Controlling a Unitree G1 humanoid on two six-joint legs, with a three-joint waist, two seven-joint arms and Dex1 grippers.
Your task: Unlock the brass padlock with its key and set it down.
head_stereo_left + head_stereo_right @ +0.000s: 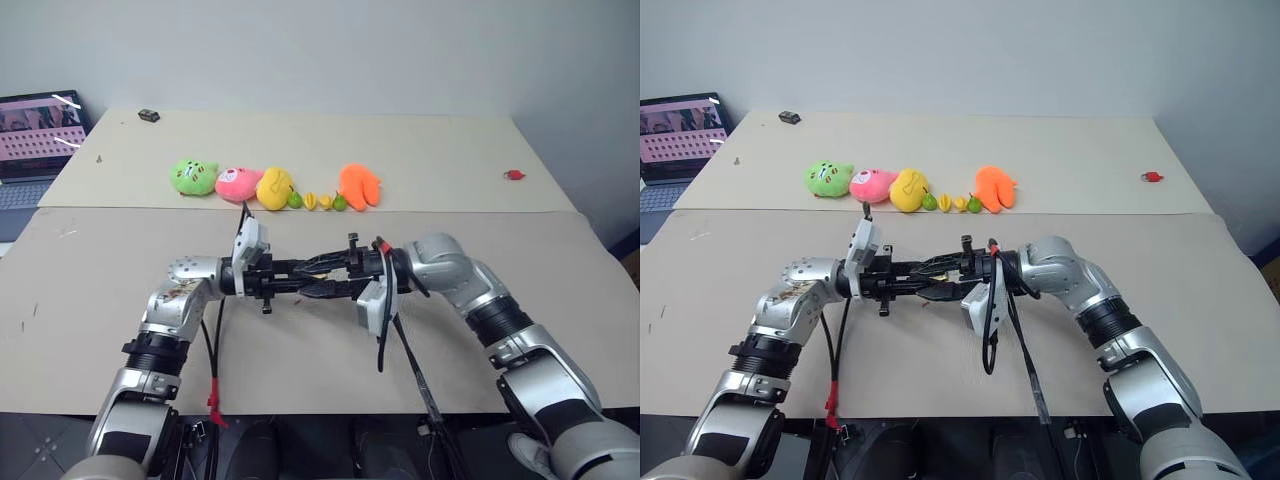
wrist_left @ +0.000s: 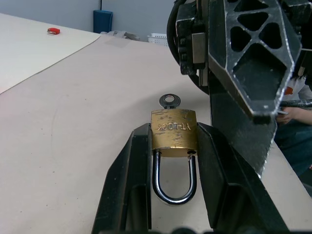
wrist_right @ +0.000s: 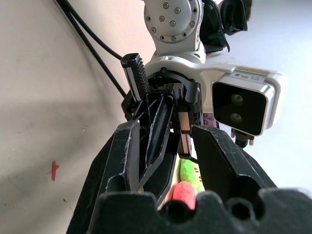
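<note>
The brass padlock [image 2: 173, 134] sits clamped between the two black fingers of my left gripper [image 2: 173, 130], held above the beige table [image 1: 300, 340]. Its silvery shackle [image 2: 174, 197] points back toward the wrist, one leg free of the body. The key [image 2: 169, 101] sticks out of the padlock's far end, its round bow free. My right gripper [image 3: 165, 129] faces the left one tip to tip [image 1: 318, 278]. Its fingers [image 2: 248, 58] stand apart beside the padlock, off the key, and a left-gripper finger lies in the gap between them.
A row of plush toys runs across the far table: green [image 1: 194, 177], pink [image 1: 238, 183], yellow [image 1: 274, 187], orange [image 1: 359, 185], with small toy fruits [image 1: 322, 201] between. A small red object [image 1: 514, 175] lies far right, a laptop [image 1: 40, 130] far left. Cables [image 1: 385, 340] hang under my right wrist.
</note>
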